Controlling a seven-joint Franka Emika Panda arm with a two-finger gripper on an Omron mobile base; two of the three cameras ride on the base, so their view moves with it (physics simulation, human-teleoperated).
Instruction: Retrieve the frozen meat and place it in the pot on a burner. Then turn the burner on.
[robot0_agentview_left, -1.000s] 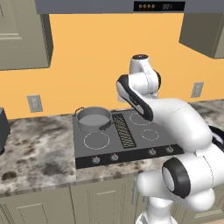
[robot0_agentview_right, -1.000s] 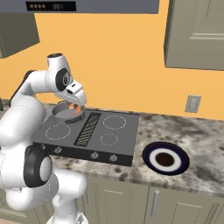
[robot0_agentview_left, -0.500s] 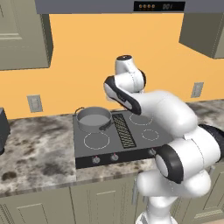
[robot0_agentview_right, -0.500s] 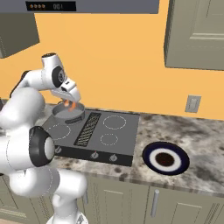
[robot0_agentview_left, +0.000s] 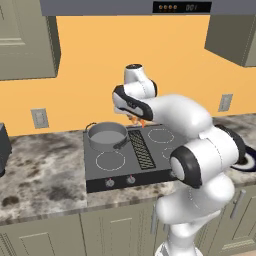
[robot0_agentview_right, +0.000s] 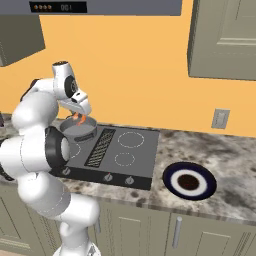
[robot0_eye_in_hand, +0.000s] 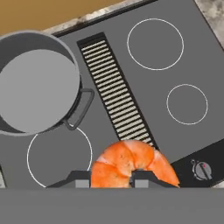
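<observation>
Orange wall and grey-green cabinets back a speckled stone counter (robot0_agentview_left: 40, 170) with a black cooktop (robot0_agentview_left: 150, 160) set into it, a range hood (robot0_agentview_left: 150, 6) above. On the cooktop's rear burner at the far left stands the pot (robot0_agentview_left: 107, 135) — wide, low, grey, nothing inside, one loop handle (robot0_eye_in_hand: 81, 109) turned toward the central vent grille (robot0_eye_in_hand: 116, 98). In the hand view the pot sits at about 9 o'clock, the grille runs from 11 toward 5 o'clock, and two bare burner rings (robot0_eye_in_hand: 155, 43) lie at 1 and 3 o'clock, with a third ring (robot0_eye_in_hand: 59, 157) just below the pot at 7 o'clock. The gripper (robot0_eye_in_hand: 111, 180) is clenched on the frozen meat (robot0_eye_in_hand: 133, 164) — a curled orange shrimp, pinched between the two dark fingertips (robot0_eye_in_hand: 81, 179) at 6 o'clock. From the base views the shrimp hangs in the air above the cooktop, close to the pot's right rim and not in it. A control knob (robot0_eye_in_hand: 202, 169) shows at 4 o'clock in the hand view. Well to the right on the counter rests a dark blue plate (robot0_agentview_right: 190, 181) with a white ring, and an outlet (robot0_agentview_right: 219, 119) is on the wall behind.
</observation>
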